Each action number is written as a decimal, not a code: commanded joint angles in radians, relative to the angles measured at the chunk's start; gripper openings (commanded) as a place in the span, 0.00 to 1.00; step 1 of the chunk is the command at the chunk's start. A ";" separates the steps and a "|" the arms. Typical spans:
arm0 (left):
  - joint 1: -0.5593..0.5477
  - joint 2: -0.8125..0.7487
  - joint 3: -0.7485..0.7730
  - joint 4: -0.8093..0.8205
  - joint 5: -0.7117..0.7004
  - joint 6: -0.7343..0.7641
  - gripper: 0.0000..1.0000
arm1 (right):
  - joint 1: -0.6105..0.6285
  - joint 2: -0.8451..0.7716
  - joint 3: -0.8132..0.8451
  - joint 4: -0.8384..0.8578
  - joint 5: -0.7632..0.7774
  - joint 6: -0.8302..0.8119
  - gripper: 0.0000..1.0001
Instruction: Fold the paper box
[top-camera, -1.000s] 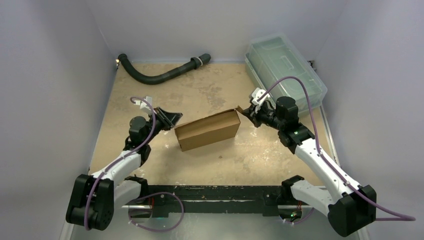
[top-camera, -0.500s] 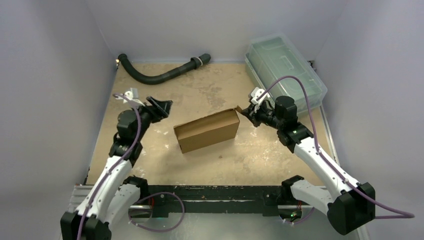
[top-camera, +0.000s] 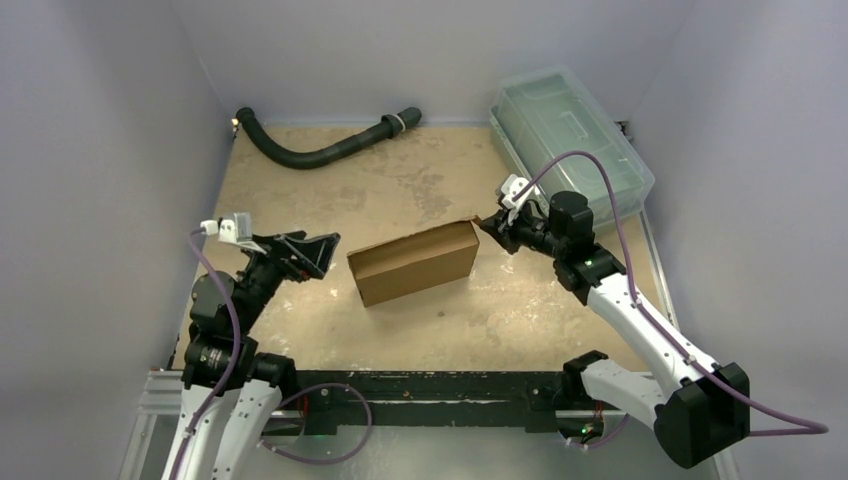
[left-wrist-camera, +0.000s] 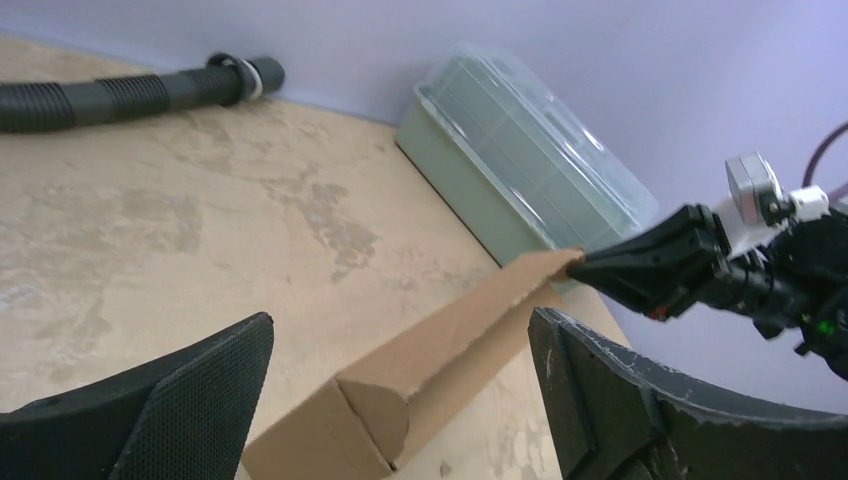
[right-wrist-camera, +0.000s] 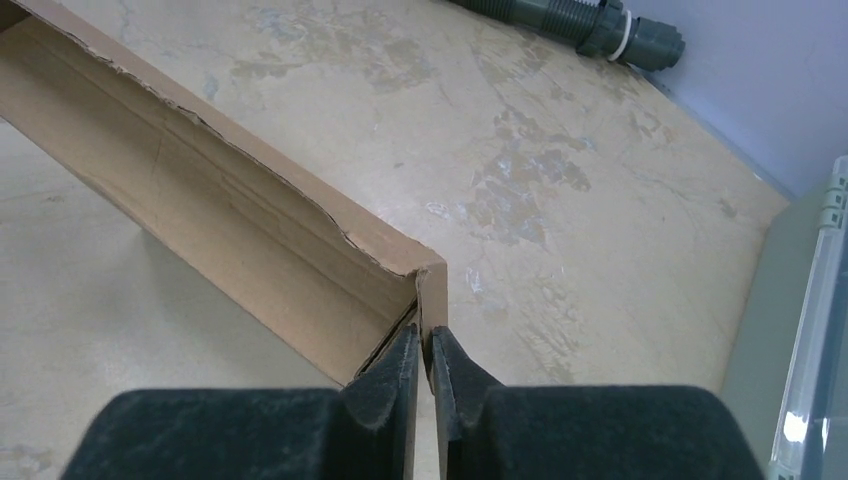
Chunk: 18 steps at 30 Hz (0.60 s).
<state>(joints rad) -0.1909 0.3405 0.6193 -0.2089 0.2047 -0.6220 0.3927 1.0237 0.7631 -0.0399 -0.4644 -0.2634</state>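
On table (top-camera: 400, 190), at its middle: box (top-camera: 415, 260), brown, long side facing the arm bases. At its left end, left gripper (top-camera: 326, 255), spread wide, holding nothing, near but not touching. At its right corner, right gripper (right-wrist-camera: 428, 352), pinched almost together on the cardboard flap, edge clamped between fingers (right-wrist-camera: 385, 378).
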 joint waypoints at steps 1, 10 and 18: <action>0.001 -0.006 0.017 -0.084 0.150 0.014 0.99 | 0.006 -0.014 0.019 0.036 -0.037 0.013 0.15; 0.001 0.114 0.115 -0.127 0.173 0.117 0.98 | 0.000 -0.036 0.023 0.015 -0.052 0.005 0.38; 0.001 0.036 0.025 -0.164 0.044 -0.062 0.99 | -0.060 -0.082 0.026 -0.039 -0.131 -0.020 0.59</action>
<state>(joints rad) -0.1909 0.4370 0.6758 -0.3321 0.3515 -0.5884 0.3649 0.9817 0.7631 -0.0559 -0.5266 -0.2646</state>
